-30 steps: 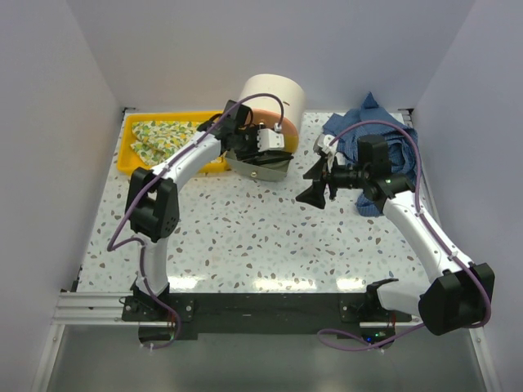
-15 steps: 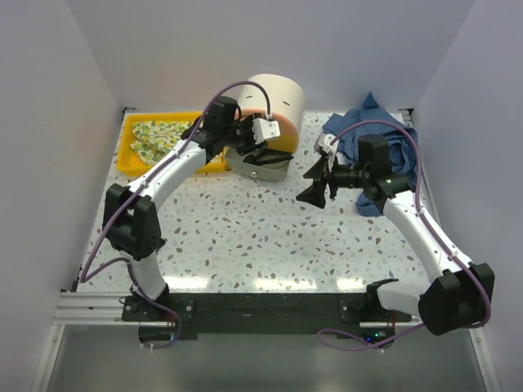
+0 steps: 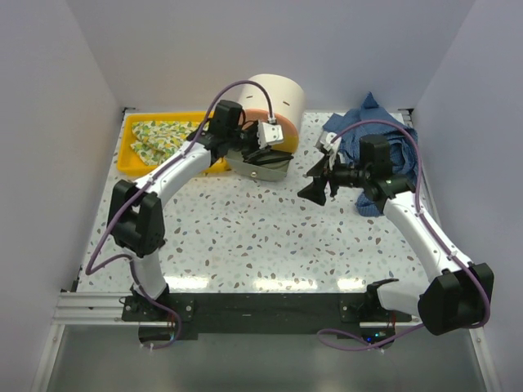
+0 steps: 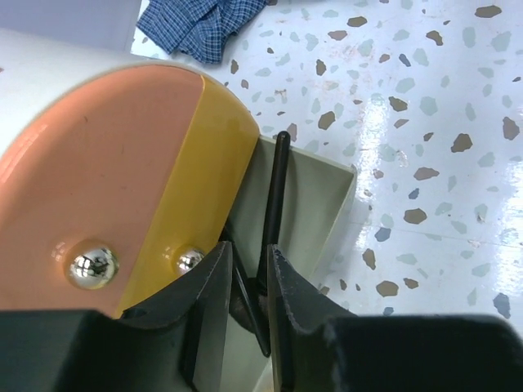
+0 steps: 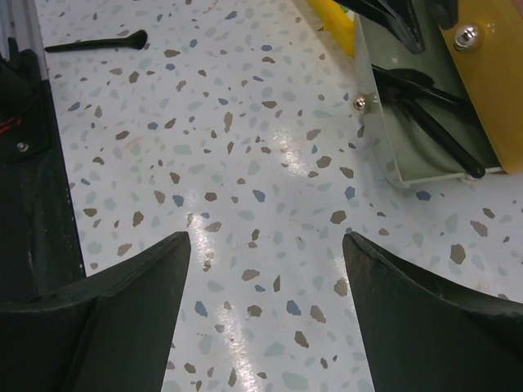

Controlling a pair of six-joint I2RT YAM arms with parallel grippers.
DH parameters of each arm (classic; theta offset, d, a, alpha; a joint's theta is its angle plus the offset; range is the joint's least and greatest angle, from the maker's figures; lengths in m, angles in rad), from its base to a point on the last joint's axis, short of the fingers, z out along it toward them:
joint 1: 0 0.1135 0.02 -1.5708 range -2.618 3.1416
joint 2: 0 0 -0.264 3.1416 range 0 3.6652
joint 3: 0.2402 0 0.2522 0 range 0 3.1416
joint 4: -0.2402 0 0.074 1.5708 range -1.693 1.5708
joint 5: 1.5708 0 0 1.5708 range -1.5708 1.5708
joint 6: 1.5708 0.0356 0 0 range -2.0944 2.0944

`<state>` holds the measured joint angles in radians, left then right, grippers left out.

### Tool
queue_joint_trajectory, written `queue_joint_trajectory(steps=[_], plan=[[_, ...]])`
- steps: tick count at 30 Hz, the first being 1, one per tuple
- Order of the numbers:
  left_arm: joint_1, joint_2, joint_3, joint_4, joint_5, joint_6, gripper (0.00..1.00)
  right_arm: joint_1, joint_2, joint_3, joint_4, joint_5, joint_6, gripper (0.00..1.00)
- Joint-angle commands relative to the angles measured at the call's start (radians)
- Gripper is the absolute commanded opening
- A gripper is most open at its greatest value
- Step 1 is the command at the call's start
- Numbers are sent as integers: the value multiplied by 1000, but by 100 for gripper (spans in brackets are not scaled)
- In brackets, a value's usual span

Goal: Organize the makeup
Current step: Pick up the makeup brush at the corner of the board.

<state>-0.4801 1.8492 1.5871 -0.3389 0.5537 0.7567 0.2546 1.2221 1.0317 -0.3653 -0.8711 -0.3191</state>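
The left end effector point(image 4: 249, 255) should centre on the thin brush point(image 4: 277, 192) and keep off the yellow lid point(image 4: 208, 163) (a likely snag). The brush leans in the grey tray point(image 4: 320, 204), its handle between the narrow-set jaws. Whether they pinch it cannot be told. The right end effector point(image 5: 265, 238) hangs released above the surface point(image 5: 245, 122).

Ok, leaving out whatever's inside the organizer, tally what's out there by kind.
Cloths: 2 (blue cloth, leaf-patterned cloth)
Containers: 2 (yellow tray, round organizer)
Brushes: 1 (loose brush on the table)
Total: 5
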Motion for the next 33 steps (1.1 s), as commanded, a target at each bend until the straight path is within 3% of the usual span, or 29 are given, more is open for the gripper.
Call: queue_joint_trajectory(steps=[1,8,13,24,28,31,33], plan=[[-5,-114,-67,64,-9,-89,27,-6,-4,-22,112,125,83,76],[-2,-390,-326,211,-152,-334,28,-5,4,-25,121,190,88,71],[9,-580,-446,203,-276,-537,32,-6,5,-22,85,158,22,71],[92,-985,-777,179,-415,-810,38,-5,10,-16,49,104,-21,72],[104,-1071,-851,166,-535,-957,46,-6,10,-18,49,86,-23,72],[112,-1104,-887,155,-551,-1002,47,-5,7,-19,49,80,-26,72],[112,-1110,-898,132,-657,-1093,50,-5,4,-19,48,78,-28,73]])
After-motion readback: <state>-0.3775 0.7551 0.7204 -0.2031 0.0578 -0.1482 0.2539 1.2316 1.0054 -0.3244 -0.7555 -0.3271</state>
